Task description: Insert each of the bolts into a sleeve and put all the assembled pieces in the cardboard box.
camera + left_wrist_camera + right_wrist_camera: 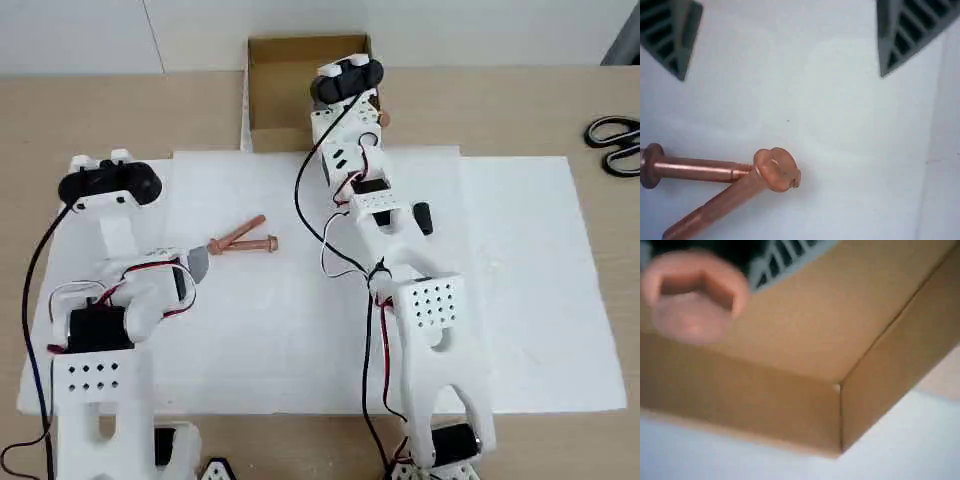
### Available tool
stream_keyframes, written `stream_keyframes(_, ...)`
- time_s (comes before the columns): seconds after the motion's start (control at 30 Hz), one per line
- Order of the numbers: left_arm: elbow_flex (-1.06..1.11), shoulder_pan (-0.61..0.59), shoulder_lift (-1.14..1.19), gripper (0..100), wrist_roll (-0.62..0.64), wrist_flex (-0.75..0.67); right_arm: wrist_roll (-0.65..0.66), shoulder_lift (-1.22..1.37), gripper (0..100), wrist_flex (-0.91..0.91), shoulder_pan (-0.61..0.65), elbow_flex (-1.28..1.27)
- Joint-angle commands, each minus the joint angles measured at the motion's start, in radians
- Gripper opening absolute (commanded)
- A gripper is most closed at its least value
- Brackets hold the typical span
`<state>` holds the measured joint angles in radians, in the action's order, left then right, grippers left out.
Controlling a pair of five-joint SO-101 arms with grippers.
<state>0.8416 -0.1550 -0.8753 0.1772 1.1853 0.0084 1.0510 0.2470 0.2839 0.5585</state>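
Two copper pieces lie crossed on the white foam mat [500, 300]. One is a hex-headed bolt [776, 169] [238, 234]; the other is a rod with a round collar [695, 168] [255, 243]. My left gripper [197, 262] [782, 75] hovers open just short of them, with its grey fingertips [675, 35] spread wide over bare mat. Over the near right corner of the cardboard box [285, 85] [790, 355], my right gripper [378, 112] [715, 275] is shut on a copper hex-headed piece [690, 300] [383, 118].
Scissors [615, 140] lie at the table's far right edge. A small black object [422, 217] sits beside the right arm on the mat. The arms' bases stand at the front edge, with cables hanging alongside them.
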Motion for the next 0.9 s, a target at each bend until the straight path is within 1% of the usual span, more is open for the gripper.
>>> stream_keyframes(0.0,-0.004,-0.005,-0.009,24,-0.006,-0.021,0.008,-0.033,5.7,-0.042,0.001,0.083)
stream_keyframes(0.1,-0.005,-0.005,-0.009,24,-0.006,-0.021,0.006,-0.035,12.7,-0.062,-0.002,0.083)
stream_keyframes(0.17,-0.005,-0.005,-0.009,24,-0.006,-0.021,0.006,-0.035,15.0,-0.064,-0.002,0.083)
stream_keyframes(0.3,-0.007,-0.005,-0.009,24,-0.006,-0.021,0.006,-0.05,15.1,-0.064,-0.004,0.089)
stream_keyframes(0.4,-0.01,-0.005,-0.009,24,-0.006,-0.021,0.008,-0.108,15.1,-0.081,-0.012,0.091)
stream_keyframes(0.7,-0.008,-0.003,-0.009,24,-0.009,-0.043,0.008,-0.389,15.2,-0.332,-0.035,0.091)
stream_keyframes(0.87,-0.01,-0.003,-0.011,24,-0.009,-0.044,0.008,-0.479,15.3,-0.476,-0.042,0.089)
